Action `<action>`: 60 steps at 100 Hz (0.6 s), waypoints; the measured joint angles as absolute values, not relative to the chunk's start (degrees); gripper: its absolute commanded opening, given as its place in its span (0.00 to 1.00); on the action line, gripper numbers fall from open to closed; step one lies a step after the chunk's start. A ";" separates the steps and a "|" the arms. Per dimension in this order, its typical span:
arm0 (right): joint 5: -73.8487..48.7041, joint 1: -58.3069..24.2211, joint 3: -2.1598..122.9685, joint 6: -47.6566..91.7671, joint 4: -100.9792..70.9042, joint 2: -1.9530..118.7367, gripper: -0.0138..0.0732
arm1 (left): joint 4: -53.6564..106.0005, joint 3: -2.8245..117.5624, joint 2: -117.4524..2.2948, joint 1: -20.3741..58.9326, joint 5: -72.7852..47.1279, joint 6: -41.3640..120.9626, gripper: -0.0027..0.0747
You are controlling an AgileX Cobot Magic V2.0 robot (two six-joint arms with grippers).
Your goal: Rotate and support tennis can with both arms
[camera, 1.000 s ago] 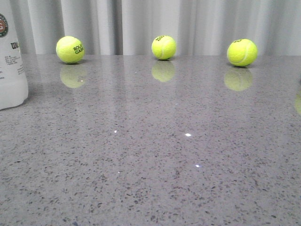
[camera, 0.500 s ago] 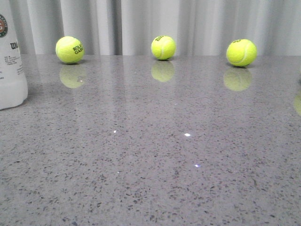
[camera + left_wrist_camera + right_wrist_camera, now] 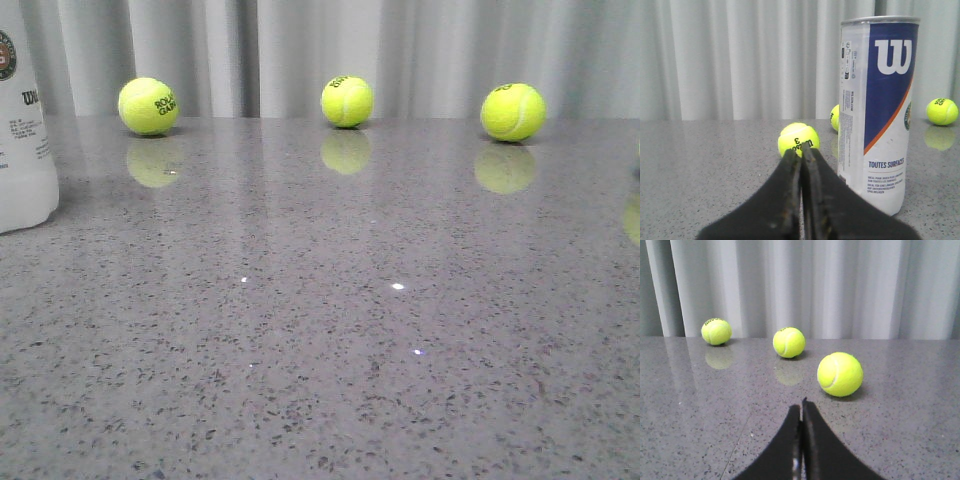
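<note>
The tennis can [image 3: 879, 110] stands upright on the grey table, with a white label, navy panel, orange stripe and silver rim. In the front view only its lower side [image 3: 25, 130] shows at the far left edge. My left gripper [image 3: 801, 152] is shut and empty, low over the table, short of the can and beside it. My right gripper [image 3: 801, 407] is shut and empty, low over the table, short of a tennis ball [image 3: 840, 374]. Neither arm shows in the front view.
Three yellow-green tennis balls [image 3: 148, 105] [image 3: 347, 101] [image 3: 513, 111] lie in a row at the table's far edge before a grey curtain. A ball [image 3: 798, 139] lies just beyond my left fingertips, and others sit behind the can. Two more balls [image 3: 716, 331] [image 3: 789, 342] lie beyond my right gripper.
The front view has shifted very slightly; the balls and can sit a touch further left. My right gripper has come lower and turned a little; nothing else has moved.
</note>
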State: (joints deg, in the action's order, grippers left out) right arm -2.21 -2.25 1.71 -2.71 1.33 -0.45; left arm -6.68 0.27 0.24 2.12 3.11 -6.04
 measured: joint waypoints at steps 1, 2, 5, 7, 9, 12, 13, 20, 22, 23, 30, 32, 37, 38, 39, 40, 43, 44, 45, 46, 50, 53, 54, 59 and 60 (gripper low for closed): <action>-1.92 -2.25 1.53 -2.71 1.33 -0.45 0.08 | -6.68 0.27 0.24 2.12 3.11 -6.04 0.01; -1.76 -2.25 1.12 -2.71 1.33 -0.45 0.08 | -6.68 0.27 0.24 2.12 3.11 -6.04 0.01; -0.86 -2.20 0.37 -2.71 1.33 -0.45 0.08 | -6.68 0.27 0.24 2.12 3.11 -6.04 0.01; -0.46 -2.20 -0.17 -2.71 1.33 -0.45 0.08 | -6.68 0.27 0.24 2.12 3.11 -6.04 0.01; 0.00 -2.20 -0.64 -2.71 1.33 -0.45 0.08 | -6.68 0.27 0.24 2.12 3.11 -6.04 0.01; 0.78 -2.20 -1.02 -2.71 1.33 -0.55 0.08 | -6.68 0.27 0.24 2.12 3.11 -6.04 0.01; 0.76 -2.20 -1.13 -2.71 1.33 -0.50 0.08 | -6.68 0.27 0.24 2.12 3.11 -6.04 0.01; 1.91 -2.20 -1.49 -2.71 1.33 -0.50 0.08 | -6.68 0.27 0.24 2.12 3.11 -6.04 0.01; 2.18 -2.20 -1.52 -2.71 1.33 -0.50 0.08 | -6.68 0.27 0.24 2.12 3.11 -6.04 0.01; 2.29 -2.20 -1.52 -2.71 1.33 -0.50 0.08 | -6.68 0.27 0.24 2.12 3.11 -6.04 0.01; 3.31 -2.20 -1.52 -2.71 1.33 -0.50 0.08 | -6.68 0.27 0.24 2.12 3.11 -6.04 0.01; 3.56 -2.20 -1.52 -2.71 1.33 -0.50 0.08 | -6.68 0.27 0.24 2.12 3.11 -6.04 0.01; 3.65 -2.20 -1.52 -2.71 1.33 -0.50 0.08 | -6.68 0.27 0.24 2.12 3.11 -6.04 0.01; 3.65 -2.20 -1.52 -2.71 1.33 -0.50 0.08 | -6.68 0.27 0.24 2.12 3.11 -6.04 0.01; 3.65 -2.20 -1.52 -2.71 1.33 -0.50 0.08 | -6.68 0.27 0.24 2.12 3.11 -6.04 0.01; 3.65 -2.20 -1.52 -2.71 1.33 -0.50 0.08 | -6.68 0.27 0.24 2.12 3.11 -6.04 0.01; 3.65 -2.20 -1.52 -2.71 1.33 -0.50 0.08 | -6.68 0.27 0.24 2.12 3.11 -6.04 0.01; 3.65 -2.20 -1.52 -2.71 1.33 -0.50 0.08 | -6.68 0.27 0.24 2.12 3.11 -6.04 0.01; 3.65 -2.20 -1.52 -2.71 1.33 -0.50 0.08 | -6.68 0.27 0.24 2.12 3.11 -6.04 0.01; 3.65 -2.20 -1.62 -2.71 1.33 -0.50 0.08 | -6.68 0.27 0.24 2.12 3.11 -6.04 0.01; 3.70 -2.20 -1.62 -2.71 1.33 -0.50 0.08 | -6.68 0.27 0.24 2.12 3.11 -6.04 0.01; 3.70 -2.20 -1.62 -2.71 1.33 -0.50 0.08 | -6.68 0.27 0.24 2.12 3.11 -6.04 0.01; 3.70 -2.20 -1.62 -2.71 1.33 -0.50 0.08 | -6.68 0.27 0.24 2.12 3.11 -6.04 0.01; 3.70 -2.20 -1.62 -2.82 1.33 -0.50 0.08 | -6.68 0.27 0.24 2.12 3.11 -6.04 0.01; 3.70 -2.20 -1.62 -2.82 1.33 -0.50 0.08 | -6.68 0.27 0.24 2.12 3.11 -6.04 0.01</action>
